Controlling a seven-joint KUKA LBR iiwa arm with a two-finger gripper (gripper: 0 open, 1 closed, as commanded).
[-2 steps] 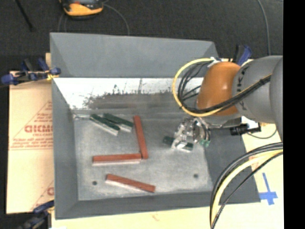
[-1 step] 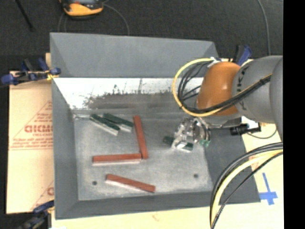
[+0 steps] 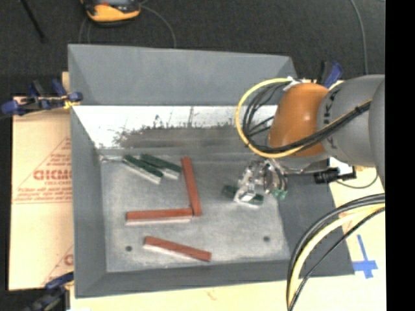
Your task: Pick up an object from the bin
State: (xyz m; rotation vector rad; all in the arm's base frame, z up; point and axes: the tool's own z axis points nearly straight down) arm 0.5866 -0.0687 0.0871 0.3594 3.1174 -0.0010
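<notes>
My gripper [image 3: 254,190] is low over the right part of the bin floor, under the orange-covered wrist. A small dark green block [image 3: 229,190] lies right at its left side, and I cannot tell whether they touch. A pale and green bit [image 3: 249,200] shows at the gripper's lower end; whether it is held is unclear. Left of that, a red-brown bar [image 3: 191,186] lies lengthwise toward the back wall. Its near end meets a second red-brown bar [image 3: 159,216] in an L.
A third red-brown bar [image 3: 176,249] lies slanted near the front wall. Two dark green bars [image 3: 152,166] lie side by side at the back left. The arm and its looping cables cover the bin's right wall.
</notes>
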